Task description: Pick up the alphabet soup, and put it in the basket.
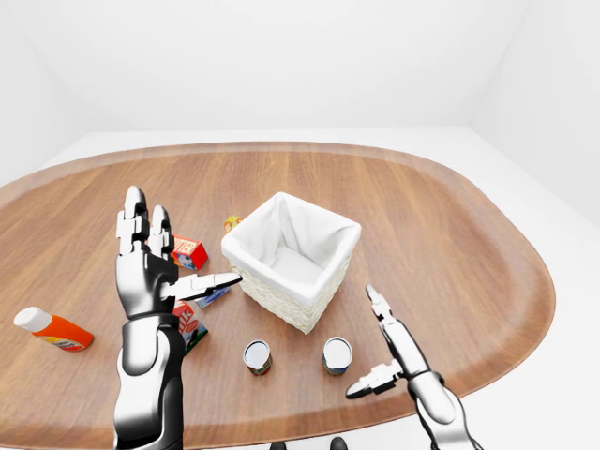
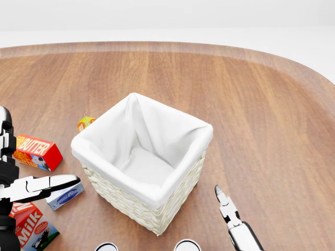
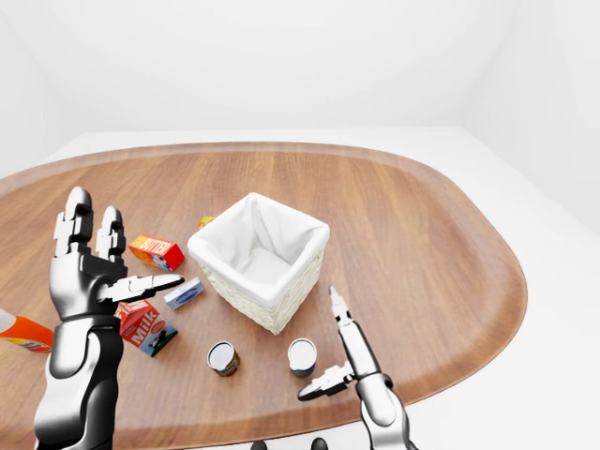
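Observation:
Two small cans stand upright on the wooden table near the bottom of the left-eye view, a left can (image 1: 257, 356) with a red and green label and a right can (image 1: 337, 355) with a darker label. I cannot tell which is the alphabet soup. The white woven basket (image 1: 281, 302) with a cloth lining stands just above them, empty. My right hand (image 1: 362, 342) is open, fingers spread, just right of the right can and not touching it. My left hand (image 1: 187, 246) is raised and open to the left of the basket, holding nothing.
Left of the basket lie a red butter box (image 1: 189, 251), a milk carton (image 3: 145, 326) and a small blue-white box (image 2: 64, 196). An orange bottle (image 1: 54, 330) lies at far left. A small yellow item (image 2: 85, 123) sits at the basket's upper left. The table edge (image 1: 309, 427) runs close below the cans.

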